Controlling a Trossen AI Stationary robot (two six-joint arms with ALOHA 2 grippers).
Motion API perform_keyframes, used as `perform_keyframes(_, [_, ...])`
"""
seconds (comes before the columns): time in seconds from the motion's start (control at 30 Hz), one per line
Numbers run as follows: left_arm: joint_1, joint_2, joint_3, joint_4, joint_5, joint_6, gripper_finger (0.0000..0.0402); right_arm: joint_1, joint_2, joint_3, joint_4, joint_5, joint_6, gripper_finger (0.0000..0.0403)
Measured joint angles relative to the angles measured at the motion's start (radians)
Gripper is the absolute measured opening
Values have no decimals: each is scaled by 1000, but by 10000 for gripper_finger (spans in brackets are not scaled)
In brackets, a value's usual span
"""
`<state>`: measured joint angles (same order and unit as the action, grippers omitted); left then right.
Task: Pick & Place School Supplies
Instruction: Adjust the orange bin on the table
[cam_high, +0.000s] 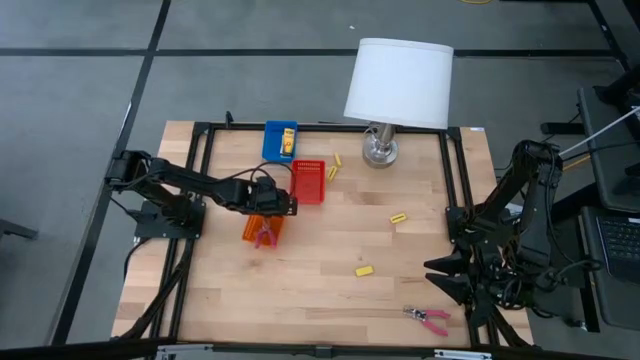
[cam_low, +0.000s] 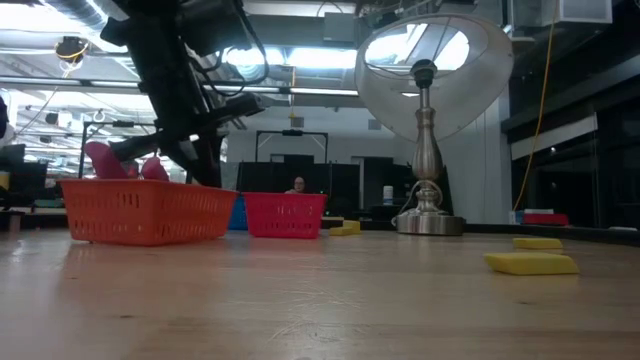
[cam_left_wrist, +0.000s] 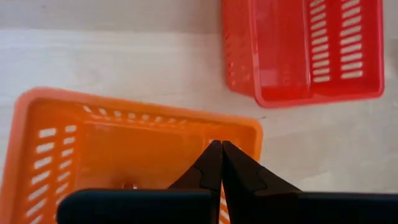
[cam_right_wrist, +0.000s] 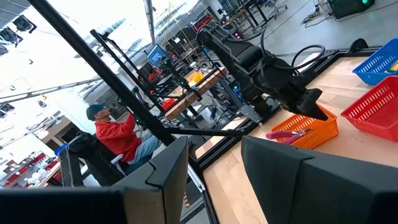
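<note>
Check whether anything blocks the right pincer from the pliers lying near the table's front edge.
Nothing visible does. The pliers lie on bare wood just left of the parked right pincer, which is open. The nearest yellow packet sits off to the side, out of the path.

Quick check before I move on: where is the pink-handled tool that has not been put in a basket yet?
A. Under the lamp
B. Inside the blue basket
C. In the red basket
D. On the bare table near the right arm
D: in the high view the loose pink-handled tool lies on the wooden table close to the right gripper, clear of every basket.
</note>
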<state>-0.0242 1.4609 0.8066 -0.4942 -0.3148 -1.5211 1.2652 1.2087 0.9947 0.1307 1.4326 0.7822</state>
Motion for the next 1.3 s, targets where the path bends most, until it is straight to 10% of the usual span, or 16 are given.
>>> perform_keyframes(0.97, [-6,-40,10,10,-46,-21,2,0,0,0,3,-1,14,155])
perform_keyframes(1.3, [-225,-208,145,-624,-135,-277,1,2,19,0,3,-7,19,155])
